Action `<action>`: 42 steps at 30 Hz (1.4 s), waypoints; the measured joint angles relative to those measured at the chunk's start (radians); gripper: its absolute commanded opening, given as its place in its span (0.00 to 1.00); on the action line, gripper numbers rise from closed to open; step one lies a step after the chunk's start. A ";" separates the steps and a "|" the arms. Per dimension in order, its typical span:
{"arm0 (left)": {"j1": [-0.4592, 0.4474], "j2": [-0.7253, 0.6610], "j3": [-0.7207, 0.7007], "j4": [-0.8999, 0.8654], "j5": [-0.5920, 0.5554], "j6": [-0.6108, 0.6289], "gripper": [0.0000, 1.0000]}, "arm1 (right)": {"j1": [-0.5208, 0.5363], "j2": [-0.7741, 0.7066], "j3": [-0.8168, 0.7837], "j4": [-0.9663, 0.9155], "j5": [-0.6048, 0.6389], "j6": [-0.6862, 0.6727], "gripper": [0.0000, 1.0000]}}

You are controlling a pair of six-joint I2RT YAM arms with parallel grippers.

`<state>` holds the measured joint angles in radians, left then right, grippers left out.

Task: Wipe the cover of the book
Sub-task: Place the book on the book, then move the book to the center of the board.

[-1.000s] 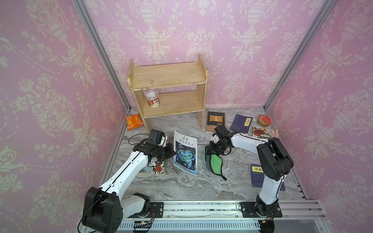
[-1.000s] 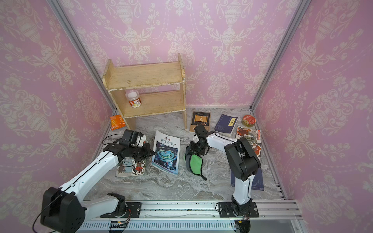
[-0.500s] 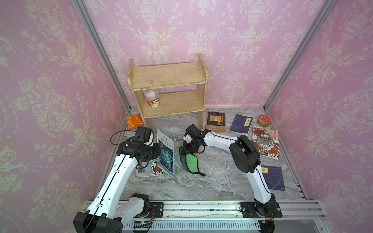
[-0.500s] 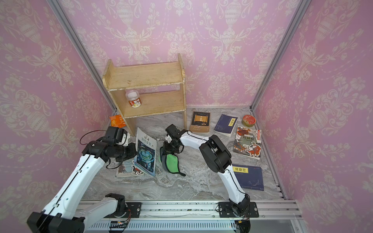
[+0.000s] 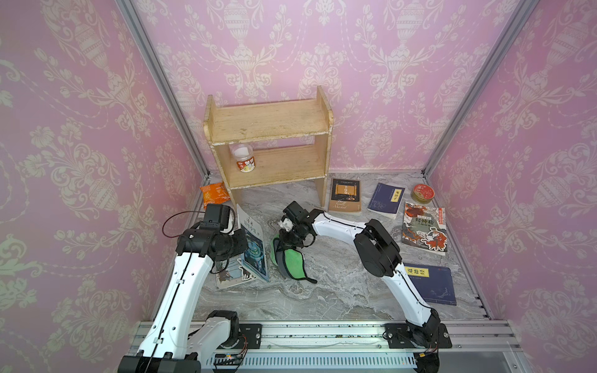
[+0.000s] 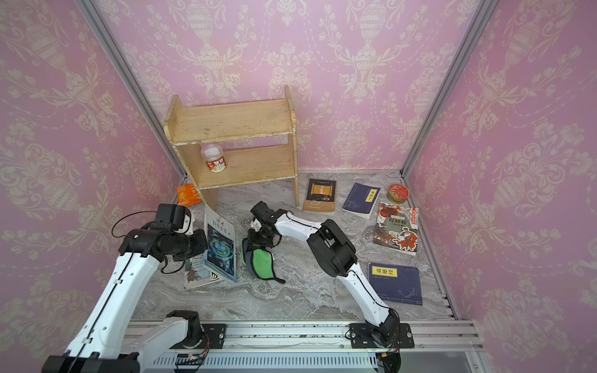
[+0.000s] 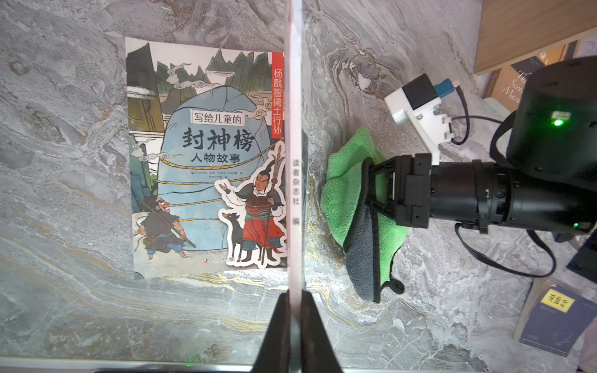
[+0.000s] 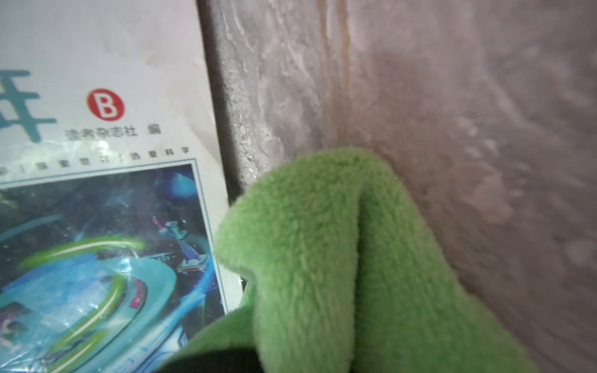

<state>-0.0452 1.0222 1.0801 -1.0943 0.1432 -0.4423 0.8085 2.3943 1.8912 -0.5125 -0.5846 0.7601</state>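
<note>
A thin book point(image 5: 253, 245) with a white and blue cover stands on its edge, tilted, left of the table's middle in both top views point(image 6: 219, 248). My left gripper point(image 7: 294, 295) is shut on its edge, one finger on each side of the white spine point(image 7: 294, 161). My right gripper point(image 5: 287, 240) is shut on a green and grey cloth point(image 5: 292, 261), just right of the book. In the right wrist view the cloth point(image 8: 355, 258) hangs beside the cover point(image 8: 97, 193); I cannot tell whether they touch.
An illustrated picture book point(image 7: 206, 155) lies flat to the left of the upright one. A wooden shelf point(image 5: 271, 142) with a jar point(image 5: 242, 158) stands at the back, an orange packet point(image 5: 214, 193) beside it. Several books point(image 5: 424, 227) and a red tin point(image 5: 423, 193) lie at the right.
My left gripper has tilted the raised book up more steeply and drawn it left. My right arm has followed leftward with the cloth, up to the cover.
</note>
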 measured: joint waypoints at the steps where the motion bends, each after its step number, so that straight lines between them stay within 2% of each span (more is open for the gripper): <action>1: 0.005 -0.001 -0.004 0.003 -0.002 0.001 0.38 | 0.005 0.006 0.011 -0.005 -0.002 0.000 0.00; 5: 0.018 -0.012 -0.006 0.016 -0.011 -0.005 0.62 | 0.018 0.040 0.064 -0.022 -0.012 0.000 0.00; 11: 0.029 -0.040 -0.006 0.040 -0.023 -0.012 0.77 | 0.025 0.061 0.090 -0.024 -0.033 0.001 0.00; 16: 0.030 -0.056 -0.058 0.124 0.018 -0.035 0.97 | 0.025 0.062 0.095 -0.024 -0.040 0.000 0.00; 23: 0.030 -0.064 -0.173 0.341 0.181 -0.137 0.99 | 0.025 0.057 0.103 0.020 -0.119 -0.011 0.00; 26: 0.024 -0.066 -0.197 0.452 0.238 -0.183 0.99 | 0.018 -0.014 -0.026 0.056 -0.108 -0.038 0.00; 30: -0.044 -0.053 -0.249 0.607 0.285 -0.243 0.99 | -0.025 -0.224 -0.331 0.098 -0.023 -0.051 0.00; 32: -0.098 -0.029 -0.269 0.674 0.297 -0.265 0.99 | -0.081 -0.343 -0.474 0.115 0.033 -0.047 0.00; 37: -0.276 0.103 -0.285 0.861 0.296 -0.307 0.99 | -0.291 -0.655 -0.778 0.127 0.276 -0.019 0.00; 42: -0.430 0.295 -0.245 0.993 0.297 -0.320 0.99 | -0.419 -0.867 -0.937 0.072 0.464 0.016 0.00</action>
<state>-0.4755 1.3170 0.8356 -0.1009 0.4400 -0.7620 0.3897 1.5272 0.9539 -0.4408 -0.1204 0.7757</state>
